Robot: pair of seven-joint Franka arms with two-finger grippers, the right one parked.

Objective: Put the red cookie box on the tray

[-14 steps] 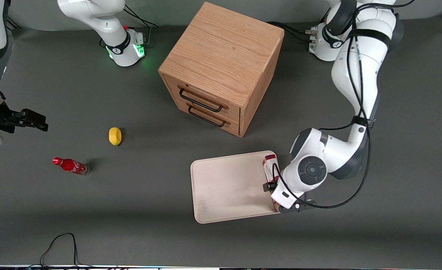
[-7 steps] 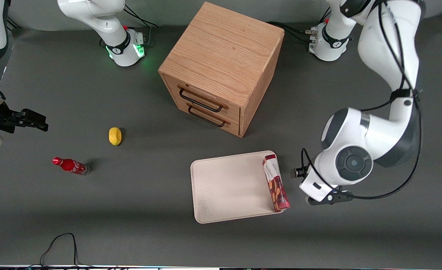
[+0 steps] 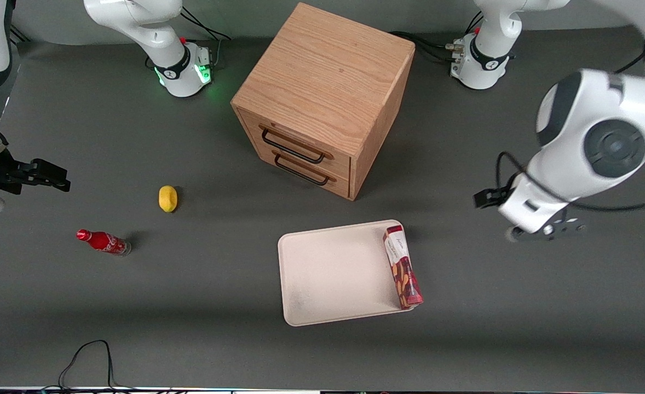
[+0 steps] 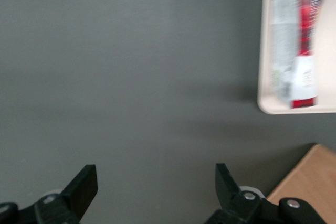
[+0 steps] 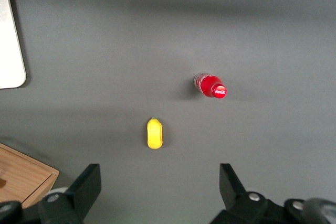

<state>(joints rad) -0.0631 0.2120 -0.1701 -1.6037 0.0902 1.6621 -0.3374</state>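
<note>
The red cookie box (image 3: 403, 268) lies flat on the cream-white tray (image 3: 328, 273), along the tray's rim nearest the working arm, its white end panel pointing toward the drawer cabinet. My left gripper (image 3: 539, 232) hangs high above the bare table, well apart from the tray, toward the working arm's end. In the left wrist view the gripper (image 4: 154, 182) is open and empty over grey table, with the box (image 4: 306, 40) and the tray's rim (image 4: 268, 77) off to one side.
A wooden two-drawer cabinet (image 3: 322, 93) stands farther from the front camera than the tray. A yellow lemon (image 3: 167, 198) and a small red soda bottle (image 3: 103, 242) lie toward the parked arm's end. A black cable (image 3: 90, 355) lies near the table's front edge.
My gripper has let go of the red cookie box, risen, and moved away from the tray toward the working arm's end. The box stays on the tray.
</note>
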